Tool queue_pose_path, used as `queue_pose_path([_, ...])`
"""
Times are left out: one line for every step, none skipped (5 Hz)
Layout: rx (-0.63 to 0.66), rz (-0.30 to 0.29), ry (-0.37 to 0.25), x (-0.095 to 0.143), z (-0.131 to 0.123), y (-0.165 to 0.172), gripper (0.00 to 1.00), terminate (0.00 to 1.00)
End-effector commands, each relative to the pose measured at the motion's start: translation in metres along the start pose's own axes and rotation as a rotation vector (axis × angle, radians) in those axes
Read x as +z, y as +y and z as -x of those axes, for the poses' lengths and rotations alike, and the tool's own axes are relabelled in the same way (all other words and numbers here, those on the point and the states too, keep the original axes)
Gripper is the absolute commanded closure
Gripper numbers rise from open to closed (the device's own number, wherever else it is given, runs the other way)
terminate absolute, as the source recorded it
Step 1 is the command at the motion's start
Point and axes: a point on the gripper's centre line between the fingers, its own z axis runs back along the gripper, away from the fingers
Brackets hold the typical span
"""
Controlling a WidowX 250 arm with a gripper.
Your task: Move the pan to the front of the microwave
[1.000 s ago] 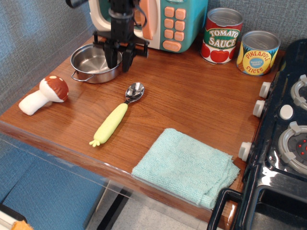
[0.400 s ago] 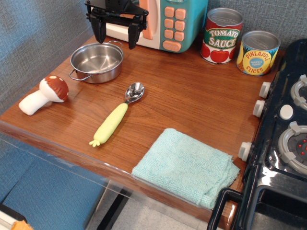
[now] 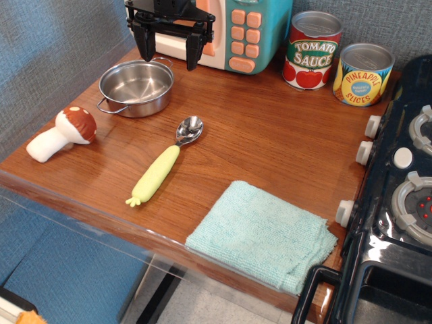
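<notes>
Since the pan (image 3: 136, 87) sits just below-left of the pincer (image 3: 170, 54), untouched, the move looks done or nearly so, though its offset from the microwave (image 3: 236, 30) is hard to judge. The pincer is spread wide, holding nothing. Open wood is left to its right; the table edge lies beyond the pan.

The pan (image 3: 136, 88) is a small round pot of shiny steel, empty, standing upright on the wooden counter near its back left corner. Thin wire loop handles stick out at its front left and back right. The microwave (image 3: 223, 30), cream-bodied with a teal panel and peach buttons, stands just behind it.
</notes>
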Motion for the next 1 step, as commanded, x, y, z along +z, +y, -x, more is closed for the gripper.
queue_pose_path([0.006,0.000,-0.081,0.0324,-0.0015,0.0044,0.00,1.00])
